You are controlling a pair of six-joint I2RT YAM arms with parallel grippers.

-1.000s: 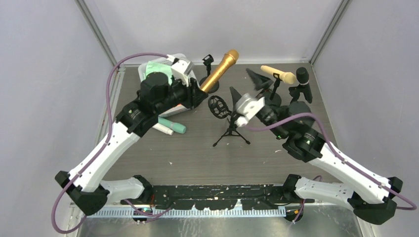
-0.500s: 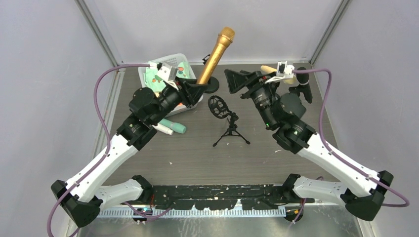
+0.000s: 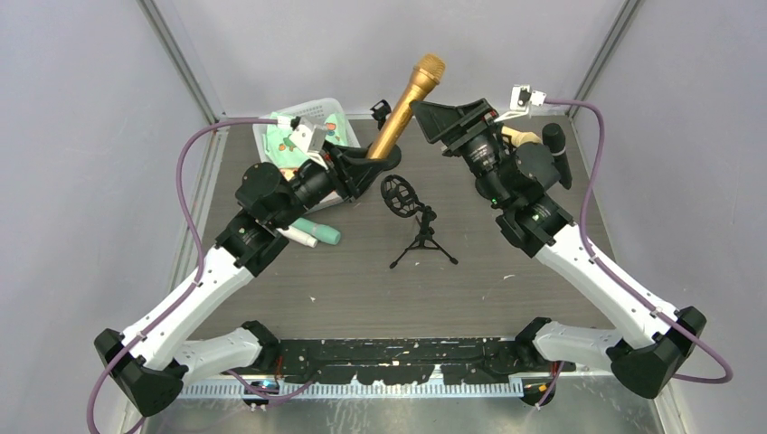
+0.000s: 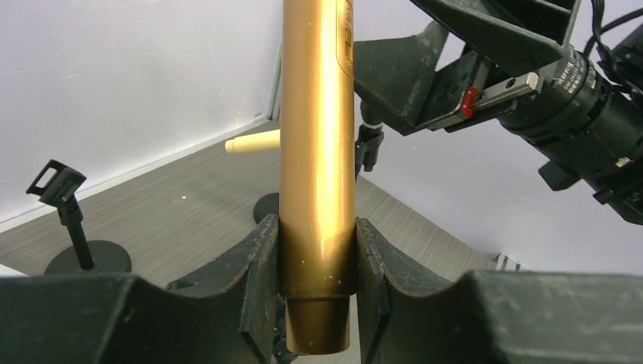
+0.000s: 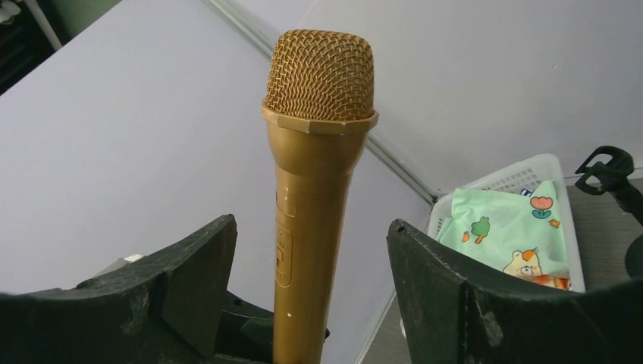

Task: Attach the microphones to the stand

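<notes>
We see the left pincer (image 4: 318,258) clamped on the lower end of the gold microphone (image 3: 407,107), holding it nearly upright above the far part of the surface (image 3: 362,280), while the right pincer (image 5: 307,235) stands wide, its fingers (image 5: 189,280) either side of the shaft, not touching it.

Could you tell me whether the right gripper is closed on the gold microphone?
Open: the right gripper straddles the gold stick-shaped microphone, gaps on both sides.

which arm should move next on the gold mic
Probably right: the right gripper stands open astride the gold microphone's upper body, not touching. The left gripper clamps its tail end, which likely must be free to enter a stand.
</notes>
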